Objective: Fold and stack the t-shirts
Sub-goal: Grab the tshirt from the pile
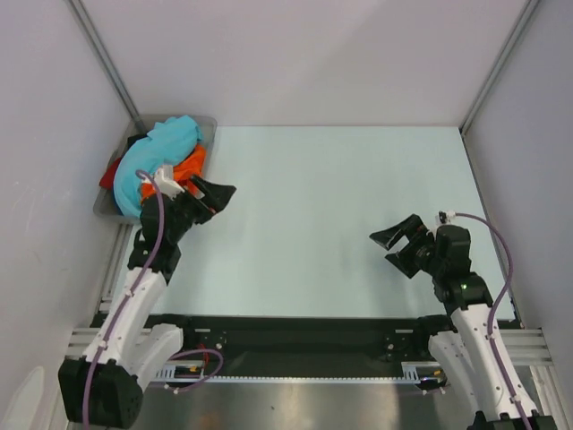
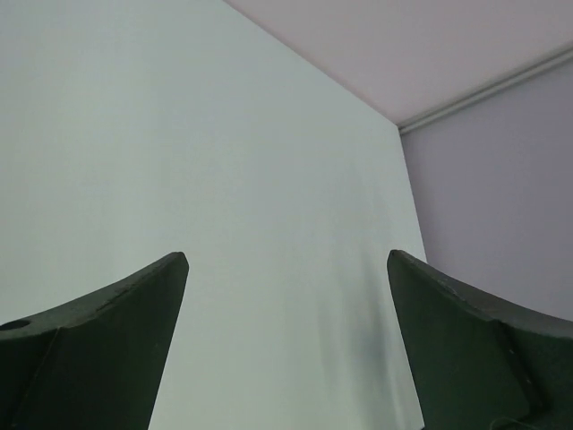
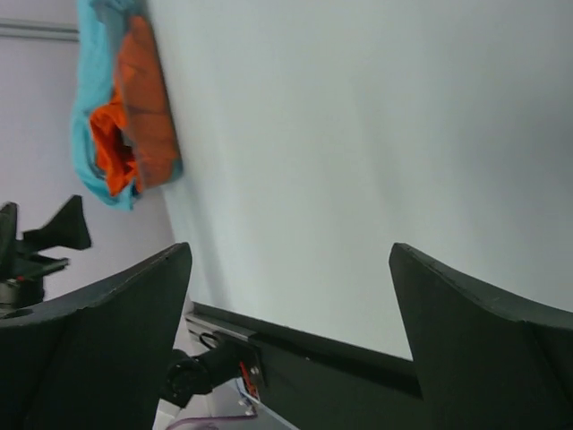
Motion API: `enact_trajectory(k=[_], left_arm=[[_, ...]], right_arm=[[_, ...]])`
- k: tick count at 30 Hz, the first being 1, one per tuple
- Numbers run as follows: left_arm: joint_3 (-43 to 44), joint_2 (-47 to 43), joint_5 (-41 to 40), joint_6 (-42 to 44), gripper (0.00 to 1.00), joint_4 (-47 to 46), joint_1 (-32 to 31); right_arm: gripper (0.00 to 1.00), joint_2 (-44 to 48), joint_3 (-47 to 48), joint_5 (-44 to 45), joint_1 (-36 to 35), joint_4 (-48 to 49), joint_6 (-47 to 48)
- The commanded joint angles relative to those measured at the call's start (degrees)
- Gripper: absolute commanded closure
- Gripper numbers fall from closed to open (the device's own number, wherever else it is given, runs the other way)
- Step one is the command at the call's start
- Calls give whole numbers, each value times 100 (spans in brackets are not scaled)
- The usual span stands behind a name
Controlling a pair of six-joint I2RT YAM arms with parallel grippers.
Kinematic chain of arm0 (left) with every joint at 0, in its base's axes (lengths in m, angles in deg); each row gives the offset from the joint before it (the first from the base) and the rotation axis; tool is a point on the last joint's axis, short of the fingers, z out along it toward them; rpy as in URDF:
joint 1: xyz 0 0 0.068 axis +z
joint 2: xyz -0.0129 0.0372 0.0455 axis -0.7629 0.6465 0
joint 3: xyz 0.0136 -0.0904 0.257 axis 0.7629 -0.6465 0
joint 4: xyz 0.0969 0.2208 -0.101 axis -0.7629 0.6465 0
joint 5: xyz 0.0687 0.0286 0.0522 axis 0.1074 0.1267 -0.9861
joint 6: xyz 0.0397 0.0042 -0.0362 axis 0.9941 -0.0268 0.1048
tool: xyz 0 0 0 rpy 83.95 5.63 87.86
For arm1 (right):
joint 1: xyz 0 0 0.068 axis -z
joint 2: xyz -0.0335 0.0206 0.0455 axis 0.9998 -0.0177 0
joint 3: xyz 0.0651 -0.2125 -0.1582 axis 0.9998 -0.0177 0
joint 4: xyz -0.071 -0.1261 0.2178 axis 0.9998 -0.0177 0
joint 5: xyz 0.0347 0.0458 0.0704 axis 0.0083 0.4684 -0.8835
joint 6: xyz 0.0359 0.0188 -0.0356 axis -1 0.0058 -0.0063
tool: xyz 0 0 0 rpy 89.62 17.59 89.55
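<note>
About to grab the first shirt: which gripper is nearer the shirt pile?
Left. The left gripper sits just beside the shirt pile; the right gripper is far across the table.

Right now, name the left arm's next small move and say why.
Probably swing the left hand over the grey tray and lower it onto the turquoise t-shirt: the hand is open and empty, pointing away from the pile, and that shirt lies on top.

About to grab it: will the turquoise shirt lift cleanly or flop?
Likely floppy: the turquoise shirt lies crumpled, so it should sag from a pinch. It drapes over the orange shirt in the tray, so may drag it along.
</note>
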Motion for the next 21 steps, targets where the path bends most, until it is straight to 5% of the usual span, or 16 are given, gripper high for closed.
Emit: enact_trajectory(k=[1, 7, 10, 16, 21], left_arm=[[983, 659, -407, 111, 0, 993, 275], [2339, 2637, 1633, 118, 0, 786, 1129], [3276, 3058, 389, 633, 0, 993, 1095], [6160, 4852, -2483, 1619, 0, 3604, 1006], [5771, 4749, -2858, 1779, 0, 3012, 1173]], right_arm=[[0, -476, 734, 388, 35, -764, 780], [0, -583, 1545, 696, 97, -1398, 1061], [1, -714, 1589, 616, 106, -1362, 1316], [1, -1153, 2072, 808, 115, -1520, 1809], [2, -1505, 2440, 1160, 97, -1670, 2143]])
